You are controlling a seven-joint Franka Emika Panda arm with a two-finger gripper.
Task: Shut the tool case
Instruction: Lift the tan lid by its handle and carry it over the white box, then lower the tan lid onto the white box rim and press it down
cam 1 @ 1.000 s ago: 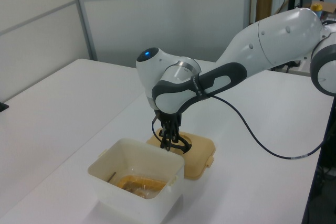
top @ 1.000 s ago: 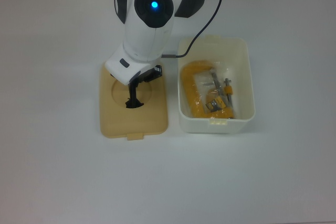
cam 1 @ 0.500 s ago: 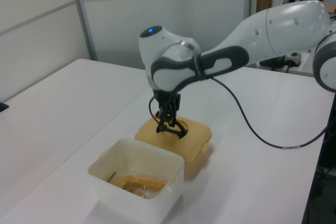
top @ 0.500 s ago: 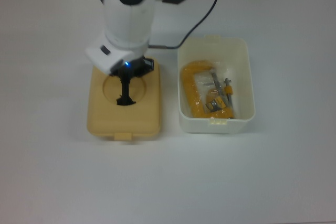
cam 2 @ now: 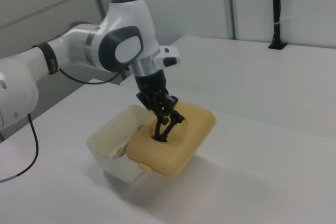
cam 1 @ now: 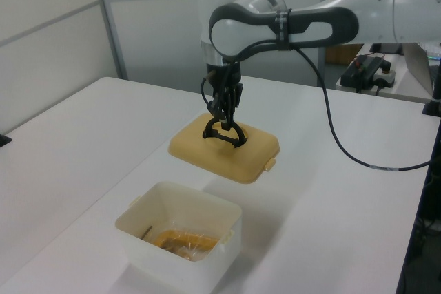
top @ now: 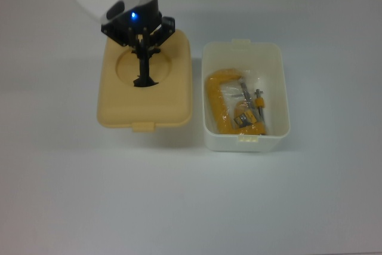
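The tool case's white tub (top: pixel 282 91) stands open on the table, with a yellow clamp (top: pixel 216 103) and small parts inside. Its tan lid (top: pixel 145 103) hangs level in the air to the top view's left of the tub. My gripper (top: pixel 144 59) is shut on the black handle (top: pixel 143 80) in the lid's round recess. In the left view the lid (cam 1: pixel 222 153) floats above and behind the tub (cam 1: pixel 207 249), with the gripper (cam 1: pixel 224 111) on top of it. In the right view the lid (cam 2: pixel 181 148) partly hides the tub (cam 2: pixel 105 145).
The white table (top: pixel 298 207) spreads wide around both parts. A black cable (cam 1: pixel 337 142) trails from the arm over the table in the left view. Wall panels stand behind the table.
The lid has left the table: my gripper raised it by the handle well above the surface. In the top view the arm pulled back toward the upper left.
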